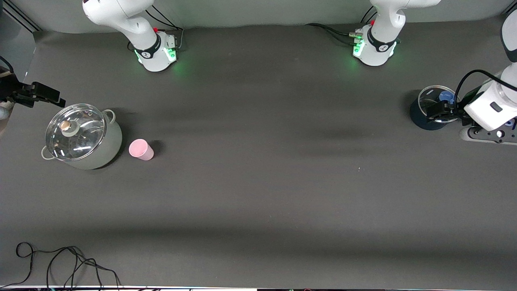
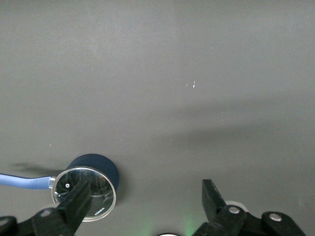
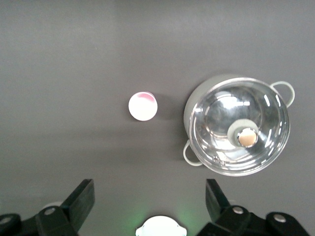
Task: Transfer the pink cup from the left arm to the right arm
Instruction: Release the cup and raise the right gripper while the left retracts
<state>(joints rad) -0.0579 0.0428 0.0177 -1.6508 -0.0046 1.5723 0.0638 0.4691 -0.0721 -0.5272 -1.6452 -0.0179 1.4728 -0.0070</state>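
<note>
At the pot's (image 1: 83, 137) three o'clock stands the pink cup (image 1: 141, 149). The open left gripper (image 1: 443, 111) hangs over the pan (image 1: 422, 117), and the open right gripper (image 3: 150, 196) hangs by the pot. A bump could tip the cup.

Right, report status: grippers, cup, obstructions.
Left gripper open, over the dark lidded pot. Right gripper open, empty. Pink cup untouched, on the table beside the lidded steel pot. Nothing blocking.

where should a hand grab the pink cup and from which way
Grip the pink cup across its tapered side wall, coming straight down from above. It stands on the table with no handle, so the round wall is the only hold. It sits close beside the lidded pot, so set the fingers along the line that keeps them off the pot. Both hands, left hand and right hand, are open.
</note>
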